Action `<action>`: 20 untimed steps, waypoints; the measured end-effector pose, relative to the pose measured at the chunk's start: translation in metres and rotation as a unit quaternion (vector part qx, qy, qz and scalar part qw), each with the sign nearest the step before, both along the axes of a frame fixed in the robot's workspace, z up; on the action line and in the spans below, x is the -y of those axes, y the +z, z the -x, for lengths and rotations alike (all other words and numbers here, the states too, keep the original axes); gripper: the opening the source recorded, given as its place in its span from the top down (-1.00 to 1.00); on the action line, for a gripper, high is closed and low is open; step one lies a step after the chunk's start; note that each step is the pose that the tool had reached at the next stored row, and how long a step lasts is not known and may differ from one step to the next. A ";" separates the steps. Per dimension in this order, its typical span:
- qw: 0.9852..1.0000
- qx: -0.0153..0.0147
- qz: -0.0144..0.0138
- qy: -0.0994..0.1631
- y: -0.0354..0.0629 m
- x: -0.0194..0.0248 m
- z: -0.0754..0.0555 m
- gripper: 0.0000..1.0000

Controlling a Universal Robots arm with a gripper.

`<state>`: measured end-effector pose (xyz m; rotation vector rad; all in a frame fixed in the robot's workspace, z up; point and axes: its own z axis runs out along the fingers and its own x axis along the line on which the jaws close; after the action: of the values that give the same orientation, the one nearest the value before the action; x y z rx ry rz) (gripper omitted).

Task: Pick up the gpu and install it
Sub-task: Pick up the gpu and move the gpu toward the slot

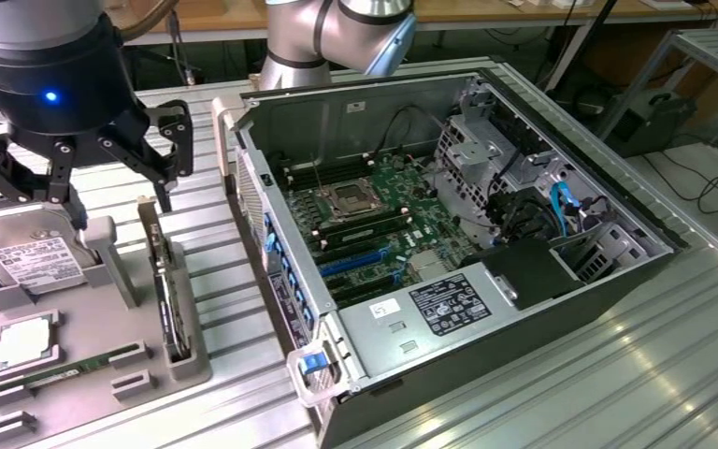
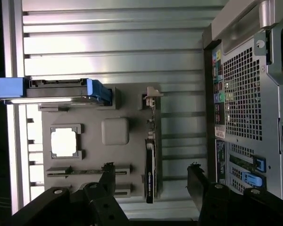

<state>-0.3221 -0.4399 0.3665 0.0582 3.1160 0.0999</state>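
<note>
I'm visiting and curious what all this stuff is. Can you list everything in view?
gpu: one, black, on edge in the tray's slot
hard drive: one, silver with white label, on the tray
square chip: one, pale, flat in the tray
memory stick: one, green, flat in the tray
tray: one, grey, exterior view's left
computer case: one, dark, side open, exterior view's right
table: one, ribbed metal, beneath everything
gripper: one, black, open, above the tray by the gpu

The ribbed table is gleaming like brushed, glossy metal. The holder tray is showing smooth, matt grey plastic. The gpu is looking matt black, and the gripper is looking dull black.
</note>
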 end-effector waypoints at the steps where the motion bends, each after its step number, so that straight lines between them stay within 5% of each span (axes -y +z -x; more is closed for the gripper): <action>1: 1.000 0.000 0.000 0.000 -0.0008 0.0008 0.000 -0.44; 7: 1.000 0.000 0.000 0.003 -0.0096 0.0069 0.000 -0.44; 20: 1.000 0.000 0.000 0.016 -0.0269 0.0124 0.000 -0.44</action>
<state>-0.3222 -0.4523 0.3396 0.0080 3.1176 0.1008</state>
